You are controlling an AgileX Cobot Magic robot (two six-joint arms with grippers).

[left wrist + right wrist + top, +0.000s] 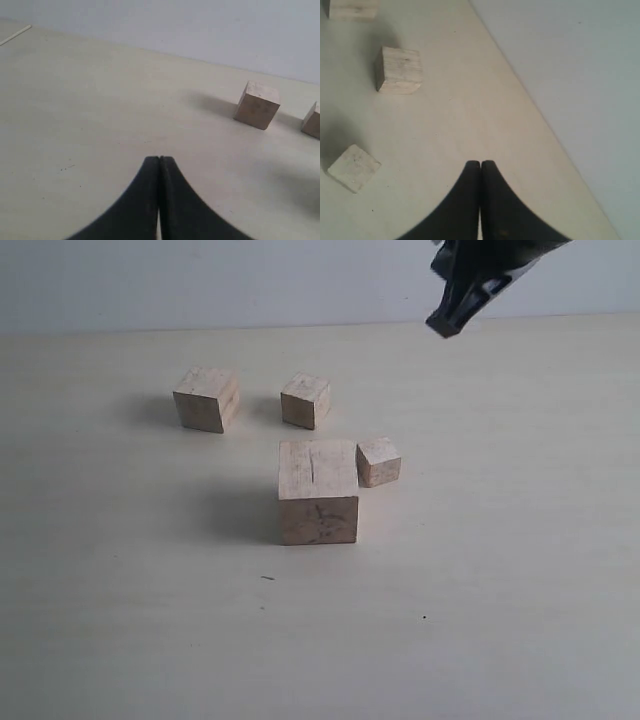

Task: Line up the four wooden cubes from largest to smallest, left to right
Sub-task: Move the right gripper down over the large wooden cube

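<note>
Both are closed and empty: left end effector (159, 161) outside the exterior view, right end effector (447, 324) cropped there.

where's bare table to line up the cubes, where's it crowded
Bare: the wide front strip of table before the largest cube, and the stretch right of the smallest cube. Crowded: the centre, smallest close beside largest, second-largest cube and third cube just behind.

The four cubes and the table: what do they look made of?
The largest cube looks like pale bare wood, matte: a dark crack on top, faint grain, dark marks on its front. The second-largest cube, third cube and smallest cube share that pale, mottled matte look, probably the same wood. The table is smooth, cream, nearly featureless; laminate or painted board, I cannot tell.
</note>
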